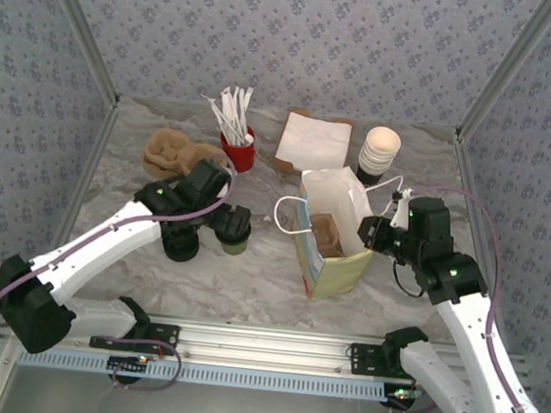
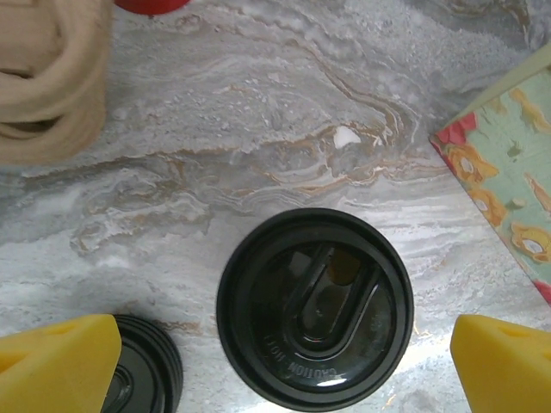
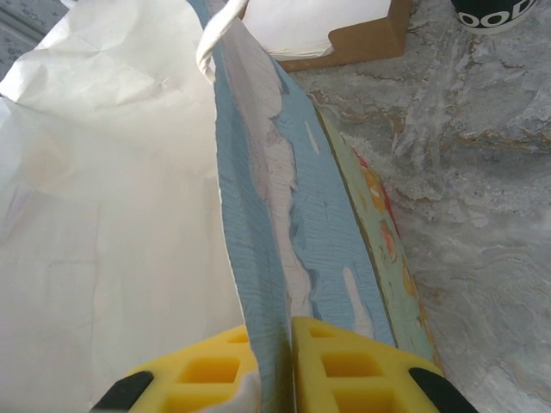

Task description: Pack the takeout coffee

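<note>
The stack of lids lies just beside the cup (image 2: 314, 310), which stands on the table (image 1: 257, 284) left of the bag (image 1: 336, 242). The left gripper (image 2: 282, 354) hangs over it, fingers spread wide; closing askew could catch that stack or tip the cup. The right gripper (image 3: 288, 366) pinches the bag's right wall; a tug might topple it.

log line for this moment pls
left gripper: open, straddling takeout coffee | right gripper: shut on paper bag wall | takeout coffee: upright on table, not yet bagged
</note>
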You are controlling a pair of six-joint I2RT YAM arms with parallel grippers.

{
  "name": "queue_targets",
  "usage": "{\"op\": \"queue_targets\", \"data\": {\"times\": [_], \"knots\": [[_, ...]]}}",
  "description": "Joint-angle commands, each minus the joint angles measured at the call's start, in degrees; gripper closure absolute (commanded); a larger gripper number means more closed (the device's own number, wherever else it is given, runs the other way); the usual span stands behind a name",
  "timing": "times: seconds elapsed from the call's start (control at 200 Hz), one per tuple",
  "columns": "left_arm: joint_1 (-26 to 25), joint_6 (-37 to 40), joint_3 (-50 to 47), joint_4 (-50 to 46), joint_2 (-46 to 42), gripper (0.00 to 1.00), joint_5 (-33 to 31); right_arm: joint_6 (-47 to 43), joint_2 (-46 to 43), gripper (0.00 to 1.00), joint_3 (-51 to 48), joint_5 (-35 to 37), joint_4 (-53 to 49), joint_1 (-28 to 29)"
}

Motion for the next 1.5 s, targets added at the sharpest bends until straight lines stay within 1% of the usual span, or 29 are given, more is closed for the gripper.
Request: {"op": "queue_targets", "data": {"times": [0.0,0.06,0.1,0.19,0.3,0.35,0.39,0.46,0.555,0.745,0.805,0.845,0.914,0.999,1.239,1.279,1.384,1.494], "knots": [[-1.4,-2.1,-0.2,0.8,1.1,0.02,-1.6,3.3,-1.4,0.85,-1.1,3.8,2.5,1.5],[-2.1,-3.4,0.0,0.3,1.8,0.02,-3.3,3.9,-1.8,0.86,-1.6,5.5,3.1,2.4],[-2.8,-4.1,0.3,-0.3,2.4,0.02,-4.3,6.3,-2.1,0.86,-2.0,6.9,3.5,3.0],[-4.7,-6.1,1.3,-1.7,3.7,0.02,-6.8,8.1,-2.3,0.86,-3.0,7.8,5.1,3.9],[-5.7,-8.7,0.9,-1.7,4.4,0.02,-7.1,8.6,-2.0,0.86,-3.2,8.5,6.0,4.9],[-5.8,-9.6,1.0,-1.6,4.8,0.03,-6.0,8.8,-2.0,0.87,-3.1,8.6,6.3,5.0],[-6.3,-10.7,1.5,-2.3,5.4,0.04,-6.2,8.7,-1.9,0.87,-3.1,8.5,6.3,5.2],[-7.7,-11.8,2.5,-3.9,6.1,0.04,-8.2,8.7,-1.9,0.83,-2.7,8.6,6.3,5.2],[-8.1,-13.3,2.5,-4.3,5.8,0.04,-10.3,8.5,-1.9,0.79,-2.3,9.0,6.2,5.2],[-8.8,-14.2,2.9,-5.1,7.1,0.06,-11.8,7.0,-0.7,0.63,-0.6,9.0,5.0,5.2],[-9.0,-14.4,2.8,-4.8,7.5,0.09,-11.6,6.4,-0.4,0.59,0.1,9.2,4.4,5.2],[-9.1,-14.7,2.8,-4.8,7.9,0.13,-11.6,6.0,-0.4,0.58,0.5,9.4,4.3,5.2],[-9.3,-15.2,2.6,-4.7,8.3,0.14,-11.4,5.5,-0.5,0.56,1.1,10.0,3.8,5.1],[-9.4,-15.4,2.3,-4.3,8.5,0.18,-11.0,4.9,-0.5,0.54,2.1,10.5,3.1,5.1],[-9.4,-15.6,1.9,-4.2,9.0,0.16,-11.4,4.9,-0.4,0.5,6.5,10.8,-0.2,5.0],[-9.4,-15.6,2.0,-4.3,9.1,0.16,-11.5,2.7,-0.5,0.5,7.4,11.3,-1.0,5.0],[-9.4,-15.6,2.2,-4.5,9.8,0.15,-11.5,1.9,-0.5,0.48,9.2,12.3,-2.5,4.8],[-9.4,-15.6,2.2,-4.5,10.4,0.14,-11.6,1.8,-0.4,0.47,10.2,12.5,-3.4,4.6]]}}
